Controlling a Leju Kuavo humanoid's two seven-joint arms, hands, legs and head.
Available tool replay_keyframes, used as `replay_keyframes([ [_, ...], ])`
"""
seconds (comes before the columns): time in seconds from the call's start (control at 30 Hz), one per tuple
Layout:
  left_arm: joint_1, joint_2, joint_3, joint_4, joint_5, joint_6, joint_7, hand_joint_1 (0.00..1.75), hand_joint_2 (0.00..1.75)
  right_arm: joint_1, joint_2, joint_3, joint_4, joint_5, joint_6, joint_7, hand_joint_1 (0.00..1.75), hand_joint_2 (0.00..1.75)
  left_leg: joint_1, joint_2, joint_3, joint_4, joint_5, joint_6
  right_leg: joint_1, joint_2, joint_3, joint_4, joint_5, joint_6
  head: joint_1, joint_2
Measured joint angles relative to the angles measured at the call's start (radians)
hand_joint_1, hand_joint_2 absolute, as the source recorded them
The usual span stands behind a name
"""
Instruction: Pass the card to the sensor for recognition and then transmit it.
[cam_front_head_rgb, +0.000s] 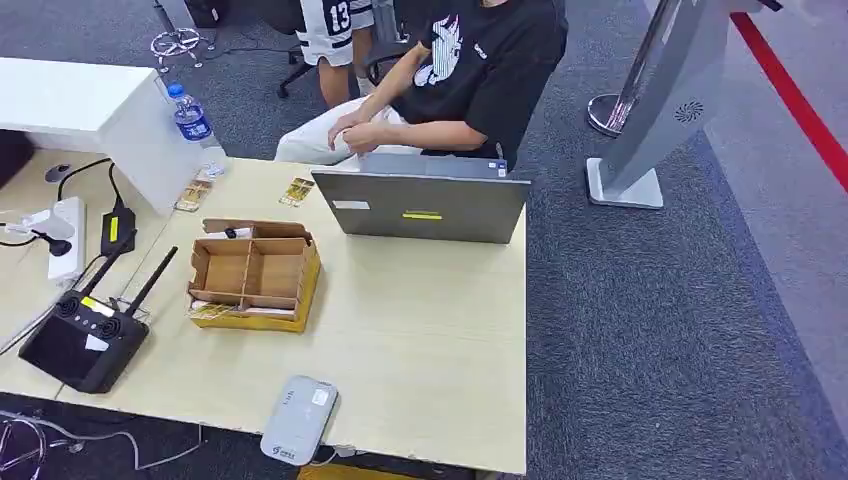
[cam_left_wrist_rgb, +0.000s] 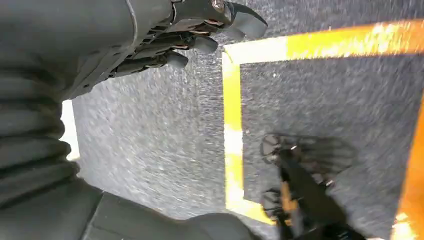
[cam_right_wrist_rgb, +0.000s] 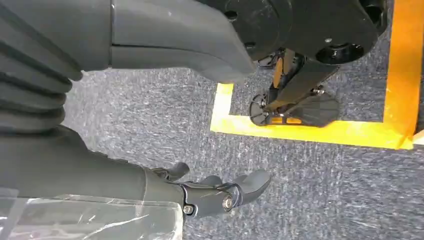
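Both hands down and empty; cards on the table, sensor at its near edge.

Left hand (cam_left_wrist_rgb: 200, 30) and right hand (cam_right_wrist_rgb: 220, 190) hanging low over grey carpet, fingers loosely spread, gripping nothing. Cards (cam_front_head_rgb: 213, 311) lying in the near slot of the cardboard box (cam_front_head_rgb: 309, 285) at mid-table (cam_front_head_rgb: 420, 330), more cards (cam_front_head_rgb: 297, 190) loose along the far edge. Grey sensor (cam_front_head_rgb: 298, 420) flat at the near edge, nothing on it. Person (cam_front_head_rgb: 480, 70) seated past the far edge behind a laptop (cam_front_head_rgb: 420, 208). Fits equally a card yet to be lifted or one already read and handed across; cannot tell which. Whichever card moves next: thin and flat, so likely needing a careful pinch at one edge.
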Motion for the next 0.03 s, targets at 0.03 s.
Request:
replay_keyframes([
  [0.03,0.003,-0.001,-0.019,-0.002,-0.003,-0.002,0.003,0.0,1.75,0.002,0.0,0.009,-0.005,-0.014,-0.005,0.008,0.0,0.0,0.0,0.0,0.0,0.0,0.0,0.0,0.0,0.0,0.0,0.0,0.0,0.0,0.0,0.0],
])
